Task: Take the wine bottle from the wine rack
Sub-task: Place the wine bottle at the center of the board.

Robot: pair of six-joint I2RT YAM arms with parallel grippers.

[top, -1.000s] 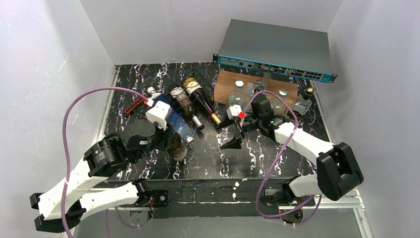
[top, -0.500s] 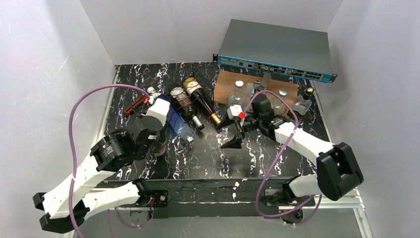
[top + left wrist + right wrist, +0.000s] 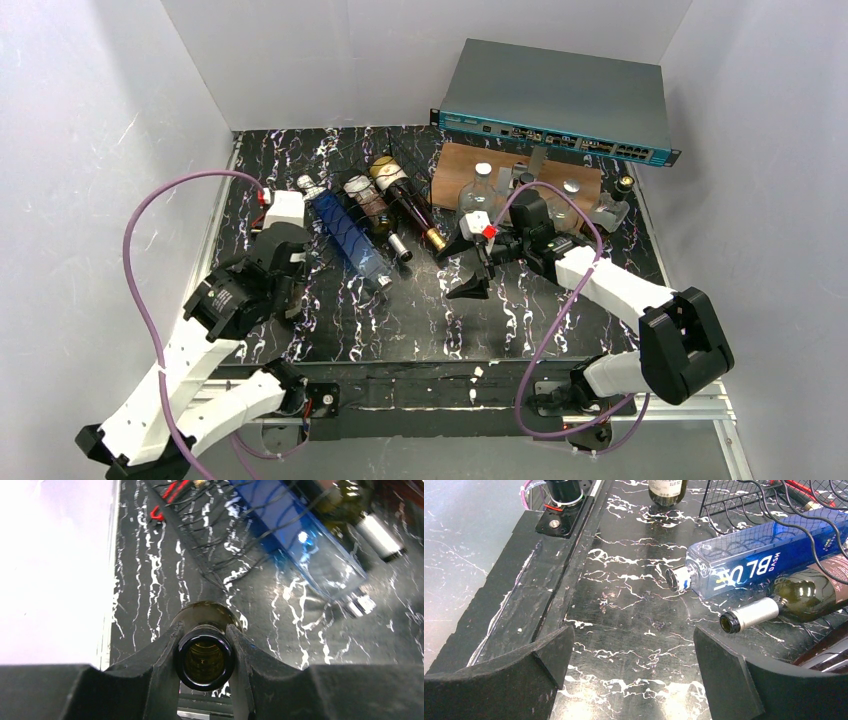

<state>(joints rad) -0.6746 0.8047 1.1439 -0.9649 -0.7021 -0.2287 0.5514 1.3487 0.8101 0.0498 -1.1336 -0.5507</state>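
My left gripper (image 3: 288, 262) (image 3: 204, 639) is shut on the neck of a dark brown wine bottle (image 3: 205, 657). I look straight down the bottle's open mouth. It stands upright at the table's left side, and the right wrist view shows its lower part (image 3: 667, 491) by the tabletop. The black wire wine rack (image 3: 350, 200) (image 3: 220, 540) (image 3: 744, 500) lies to its right, apart from it. From above, my left arm hides the bottle. My right gripper (image 3: 470, 268) (image 3: 634, 647) is open over bare table, holding nothing.
A blue bottle (image 3: 347, 237) (image 3: 764, 562), a green bottle with a silver neck (image 3: 378, 215) (image 3: 794, 600) and a gold-foiled dark bottle (image 3: 410, 205) lie in the rack. A red tool (image 3: 268, 215) lies at its left. At the back are a wooden board (image 3: 455, 165) and a network switch (image 3: 560, 105).
My left arm has swung left with the brown bottle, carrying it from beside the blue bottle's neck to the table's left side. The right arm has not moved.
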